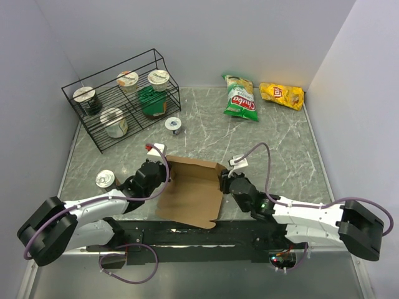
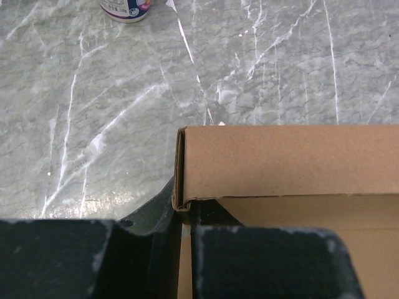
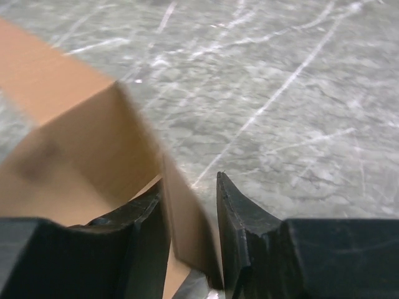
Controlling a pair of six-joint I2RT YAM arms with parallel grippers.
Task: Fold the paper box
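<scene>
On the grey marbled desk (image 1: 280, 149), the left fingers (image 2: 62, 258) pinched the left side wall of the paper box (image 1: 190, 193), its raised far wall standing just ahead of them. The box lay between both pairs; the right fingers (image 3: 246, 227) were part open around its right flap.

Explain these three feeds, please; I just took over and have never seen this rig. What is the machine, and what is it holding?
Two robot arms are bolted at the table's near edge. The wide picture comes from a fixed camera above and behind them; each close-up comes from a wrist camera. The left gripper pinches a raised side wall of the paper box, which is partly folded; the right gripper is part open around the other side wall. Also there: a wire rack holding cups, a green chip bag and a yellow chip bag.
</scene>
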